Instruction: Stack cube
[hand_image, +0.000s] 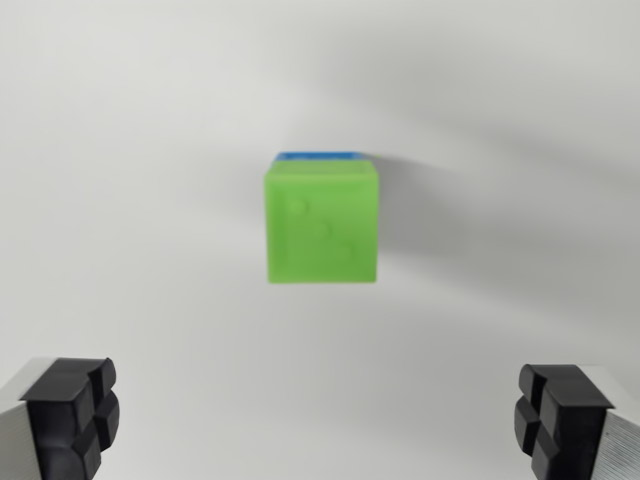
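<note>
A green cube (322, 223) sits in the middle of the wrist view, its top face toward the camera. A thin strip of a blue cube (320, 156) shows along its far edge; the green cube rests on top of it and hides most of it. My gripper (320, 425) is open and holds nothing. Its black fingertips (75, 415) stand wide apart in the lower corners of the view, nearer the camera than the cubes and not touching them.
A plain white surface (150, 150) surrounds the cubes. Soft grey shadows fall to the wrist view's right of the stack.
</note>
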